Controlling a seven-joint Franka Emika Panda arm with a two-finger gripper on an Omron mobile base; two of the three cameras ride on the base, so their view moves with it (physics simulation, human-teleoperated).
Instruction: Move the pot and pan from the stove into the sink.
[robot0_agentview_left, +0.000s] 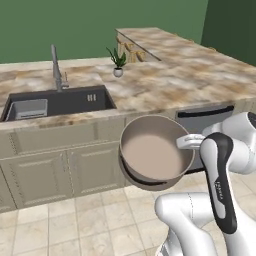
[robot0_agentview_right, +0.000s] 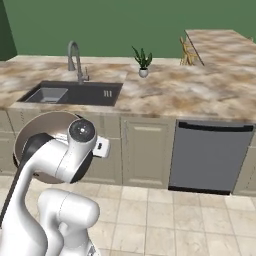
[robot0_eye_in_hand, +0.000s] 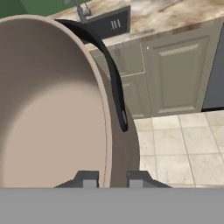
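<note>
Here the fingers (robot0_eye_in_hand: 109, 180) apparently pinch the pot (robot0_agentview_left: 152, 150) rim, off the sink (robot0_agentview_left: 60, 102).

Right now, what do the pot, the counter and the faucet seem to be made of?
The pot looks like metal: thin rim, tan-brown outside, smooth pale beige inside, matte, perhaps coated. The counter looks like polished stone, marble or granite, by its mottled beige and brown veining. The faucet looks like brushed steel: plain grey with little shine. Everything is rendered, so these are guesses from surface look.
</note>
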